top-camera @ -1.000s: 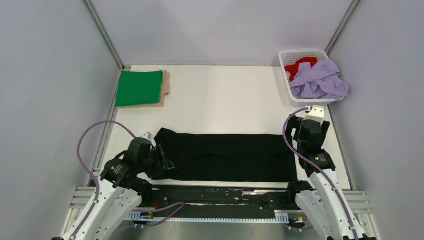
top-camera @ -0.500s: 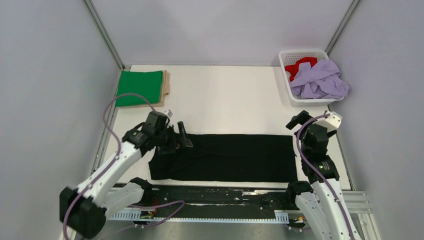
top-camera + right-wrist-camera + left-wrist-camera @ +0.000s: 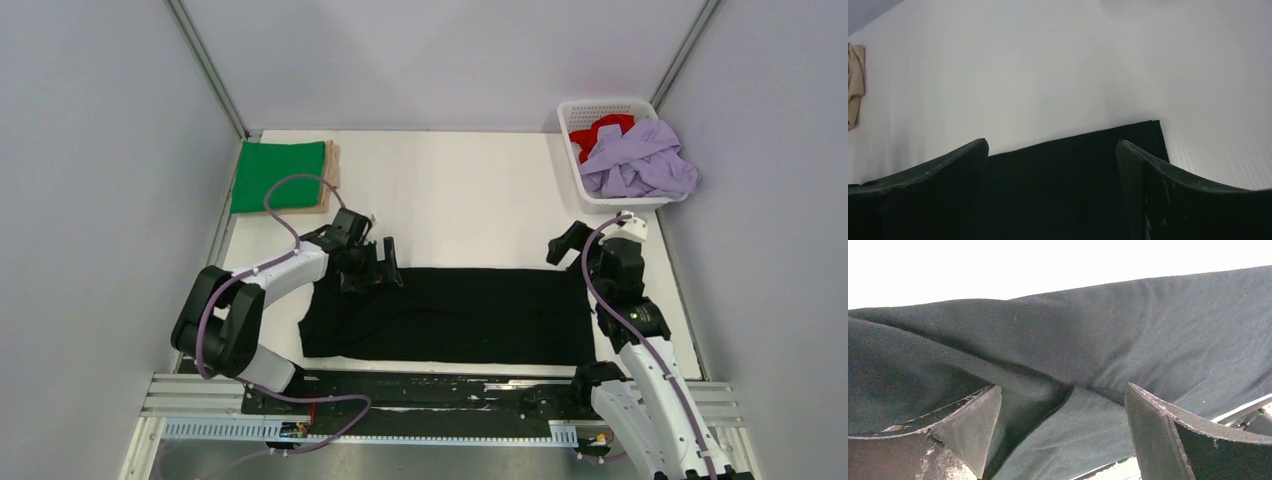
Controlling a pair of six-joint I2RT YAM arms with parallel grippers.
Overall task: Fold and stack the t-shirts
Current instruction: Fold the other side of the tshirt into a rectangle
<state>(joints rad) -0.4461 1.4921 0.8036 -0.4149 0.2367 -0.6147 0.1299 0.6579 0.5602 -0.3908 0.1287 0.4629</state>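
The large black t-shirt [image 3: 450, 315] lies folded into a long strip across the near part of the table. My left gripper [image 3: 378, 268] is open over its far left edge. In the left wrist view [image 3: 1063, 430] the jaws stand wide apart just above a raised wrinkle of black cloth [image 3: 1088, 345], holding nothing. My right gripper [image 3: 592, 238] is open above the shirt's far right corner, which shows between the jaws [image 3: 1053, 185] as black cloth [image 3: 1073, 170]. A folded green tee [image 3: 278, 175] lies on a tan tee [image 3: 333, 170] at the back left.
A white lattice basket [image 3: 572, 112] at the back right holds a red tee [image 3: 602, 130] and a lilac tee [image 3: 640, 160] that spills over its rim. Grey walls close in both sides. A black rail [image 3: 430, 390] runs along the near edge. The tan tee's edge shows in the right wrist view [image 3: 854, 85].
My left arm swung from the shirt's near left corner up and right to its far left edge, and the shirt's left end shifted. My right gripper turned and moved slightly left.
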